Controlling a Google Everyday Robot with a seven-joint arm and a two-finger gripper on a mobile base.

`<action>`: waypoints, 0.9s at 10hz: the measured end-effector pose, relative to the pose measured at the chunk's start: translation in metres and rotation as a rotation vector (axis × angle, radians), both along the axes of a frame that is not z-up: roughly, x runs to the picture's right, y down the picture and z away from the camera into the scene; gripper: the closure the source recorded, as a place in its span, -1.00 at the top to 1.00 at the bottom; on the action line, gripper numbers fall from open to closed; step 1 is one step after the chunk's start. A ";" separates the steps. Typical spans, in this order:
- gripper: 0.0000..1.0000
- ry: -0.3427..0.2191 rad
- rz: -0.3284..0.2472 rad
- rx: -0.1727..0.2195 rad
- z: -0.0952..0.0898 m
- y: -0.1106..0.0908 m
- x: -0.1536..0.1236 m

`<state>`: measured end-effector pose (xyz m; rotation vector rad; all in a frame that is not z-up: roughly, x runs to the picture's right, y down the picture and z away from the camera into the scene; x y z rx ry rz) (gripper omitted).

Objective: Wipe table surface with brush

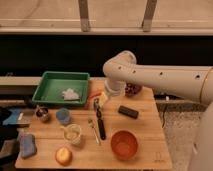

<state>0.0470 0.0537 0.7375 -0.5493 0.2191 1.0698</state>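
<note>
Centre-frame, the claw [101,99] hangs with jaws apart over the small cream block by the far end of the slim black-handled brush [100,125] lying flat on the light tan wooden surface [150,127], apparently lined up to grasp the block.

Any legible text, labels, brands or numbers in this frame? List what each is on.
None readable.
Light tan wooden table surface, front right corner: small dark mark, too blurred to read.
White robot arm and its gripper, above the small cream block by the far end of the slim black-handled brush: no legible label.
</note>
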 end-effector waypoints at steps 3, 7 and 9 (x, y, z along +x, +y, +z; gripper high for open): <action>0.60 -0.045 -0.043 -0.023 0.016 0.007 -0.038; 0.60 -0.090 -0.105 -0.074 0.059 0.024 -0.101; 0.60 -0.066 -0.093 -0.079 0.068 0.024 -0.102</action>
